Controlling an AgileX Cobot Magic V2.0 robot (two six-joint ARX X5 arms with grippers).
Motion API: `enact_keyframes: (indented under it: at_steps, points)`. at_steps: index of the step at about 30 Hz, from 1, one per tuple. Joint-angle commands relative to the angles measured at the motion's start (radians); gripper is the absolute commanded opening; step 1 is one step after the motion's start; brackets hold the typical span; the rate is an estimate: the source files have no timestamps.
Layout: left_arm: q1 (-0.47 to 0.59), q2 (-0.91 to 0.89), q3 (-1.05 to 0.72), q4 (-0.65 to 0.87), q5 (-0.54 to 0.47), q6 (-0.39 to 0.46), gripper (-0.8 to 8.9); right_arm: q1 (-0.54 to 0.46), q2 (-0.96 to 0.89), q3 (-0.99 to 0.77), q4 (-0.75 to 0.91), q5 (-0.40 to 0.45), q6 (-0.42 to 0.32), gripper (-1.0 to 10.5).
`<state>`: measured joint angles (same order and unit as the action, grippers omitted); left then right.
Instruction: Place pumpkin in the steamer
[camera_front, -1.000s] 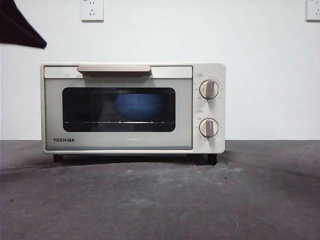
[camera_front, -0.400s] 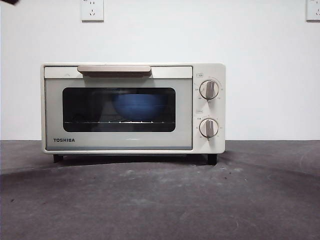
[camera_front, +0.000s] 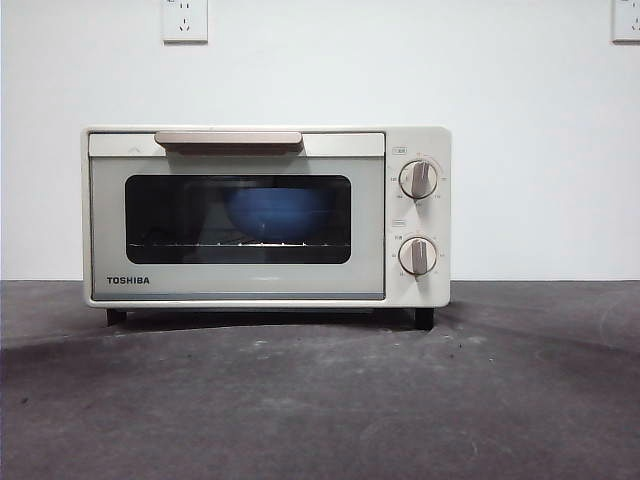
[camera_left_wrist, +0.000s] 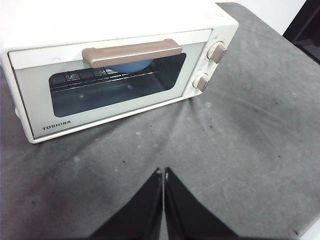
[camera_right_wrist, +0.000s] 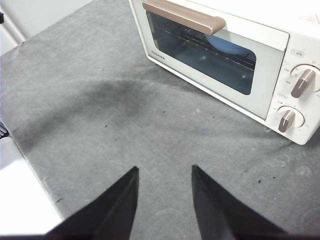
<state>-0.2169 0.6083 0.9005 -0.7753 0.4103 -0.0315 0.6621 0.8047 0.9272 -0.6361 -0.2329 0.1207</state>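
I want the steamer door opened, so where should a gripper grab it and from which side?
Grip the tan bar handle along the door's top edge on the steamer, coming from the front and slightly above. It stands proud of the shut door, so jaws could likely close over it.

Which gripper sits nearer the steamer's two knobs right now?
Right, as a judgement. The right gripper hangs empty, open, over the table off the steamer's knob end; the left gripper, shut, faces the door's middle.

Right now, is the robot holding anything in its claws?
No, nothing. The left gripper is shut with nothing in it, the right gripper is open and empty, and both hang over the table in front of the closed steamer.
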Motion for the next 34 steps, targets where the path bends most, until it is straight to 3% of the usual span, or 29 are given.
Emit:
enact_keyframes:
  at_steps: [1, 4, 7, 28, 29, 32, 34]
  points:
    - [-0.003, 0.002, 0.023, 0.008, -0.003, 0.017, 0.16, 0.010, 0.004, 0.007, 0.012, 0.002, 0.010, 1.7]
    - [-0.003, 0.002, 0.023, 0.008, -0.003, 0.017, 0.16, 0.010, 0.004, 0.007, 0.011, 0.002, 0.010, 1.5]
    - [-0.003, 0.001, 0.023, 0.008, -0.003, 0.016, 0.16, 0.010, 0.004, 0.007, 0.012, 0.002, 0.006, 0.0]
    - [-0.003, -0.003, 0.022, 0.009, -0.003, 0.016, 0.18, 0.010, 0.003, 0.008, 0.012, 0.001, 0.006, 0.0]
    - [-0.004, -0.013, 0.023, 0.005, -0.003, 0.034, 0.18, 0.010, 0.003, 0.008, 0.012, 0.001, 0.006, 0.0]
    - [0.016, -0.064, 0.014, 0.052, -0.018, 0.189, 0.18, 0.010, 0.003, 0.008, 0.012, 0.001, 0.006, 0.0]
    - [0.042, -0.113, -0.019, 0.162, -0.023, 0.212, 0.19, 0.010, 0.003, 0.008, 0.012, 0.001, 0.006, 0.0]
